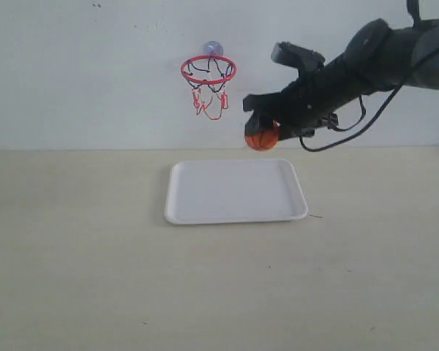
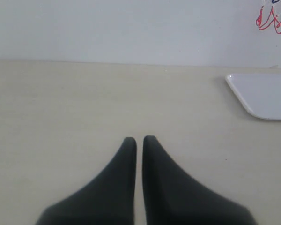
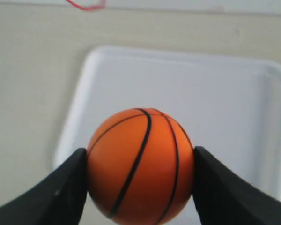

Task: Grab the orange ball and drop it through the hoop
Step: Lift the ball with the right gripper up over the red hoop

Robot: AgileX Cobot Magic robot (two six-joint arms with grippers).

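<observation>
Bare tabletop (image 1: 95, 292) closest to me, and on it one white tray (image 1: 177, 212), lying flat, nothing in it. Counting up: one tray, one orange ball (image 1: 262, 137), one hoop (image 1: 208, 71), two grippers.

The right gripper (image 3: 140, 161) has the ball. In the right wrist view, I see one black finger (image 3: 70, 183) pressed on each side of it, two in all, with the seam lines facing the lens and the tray below. In the exterior view, the ball hangs in the air over the far side of the tray, clear of its surface. It sits to the right of the hoop and lower than the red ring, not touching the net.

The hoop is up on the wall (image 1: 73, 73), on its one suction cup (image 1: 214, 48), with the net dangling beneath the ring.

The left gripper (image 2: 139, 140) is held up well above the table. Its two fingers are pinched almost together, just a sliver between them and nothing in them. The tray corner is off to one side, well apart
</observation>
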